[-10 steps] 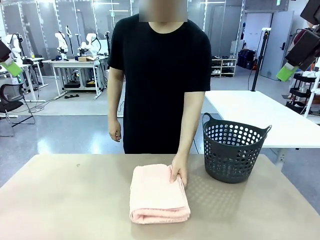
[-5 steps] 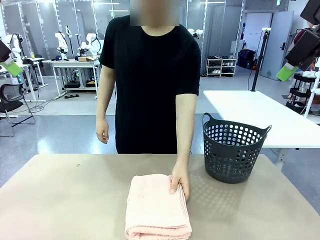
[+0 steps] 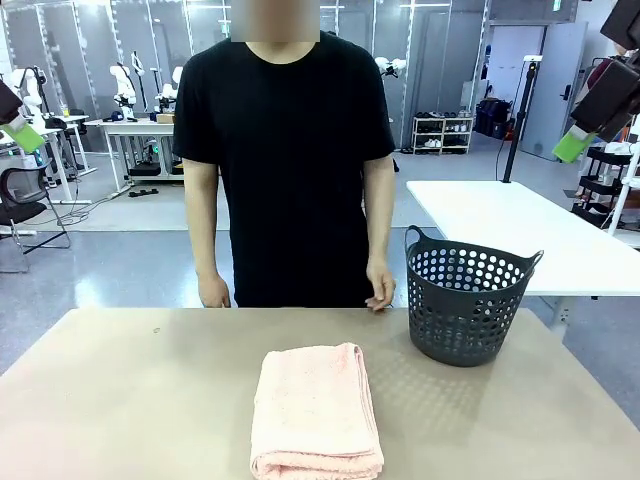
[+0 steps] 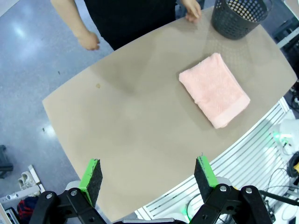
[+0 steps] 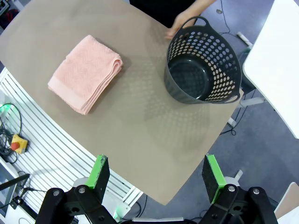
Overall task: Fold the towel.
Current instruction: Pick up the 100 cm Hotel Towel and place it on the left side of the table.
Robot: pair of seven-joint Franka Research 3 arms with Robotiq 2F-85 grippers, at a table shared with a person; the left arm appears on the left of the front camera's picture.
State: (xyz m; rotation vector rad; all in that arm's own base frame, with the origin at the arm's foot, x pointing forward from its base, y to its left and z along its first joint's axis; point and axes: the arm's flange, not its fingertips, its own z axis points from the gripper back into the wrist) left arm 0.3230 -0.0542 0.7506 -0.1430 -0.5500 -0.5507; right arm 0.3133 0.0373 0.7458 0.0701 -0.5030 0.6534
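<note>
Wide lab hall behind, beige table [image 3: 120, 400] out front. Sitting near the middle of the robot-side edge: soft salmon-pink terry towel [image 3: 315, 410], rectangular, already doubled into a thick pad. Long axis running from the near edge toward the far edge, bulky fold at the near end, layered edges showing along one long side in the right wrist view [image 5: 86, 72]. Lying flat, touching nothing else. Dark grey perforated plastic basket [image 3: 468, 300] standing toward the far right corner, apart from the towel. Person's hands [image 3: 380, 297] hanging at the far edge, off the cloth.

Left claw [image 4: 147, 179] high above the table, jaws spread wide, nothing between the green pads; towel [image 4: 214, 88] well ahead and off to one side of it. Right claw [image 5: 156, 175] equally high, jaws spread, empty, basket [image 5: 203, 65] directly ahead, towel off to the left. Neither arm clearly nearer; pad just about midway between them.

Judgement: towel looks folded already; any further fold would probably halve it across the long axis, near end carried toward the far end.
</note>
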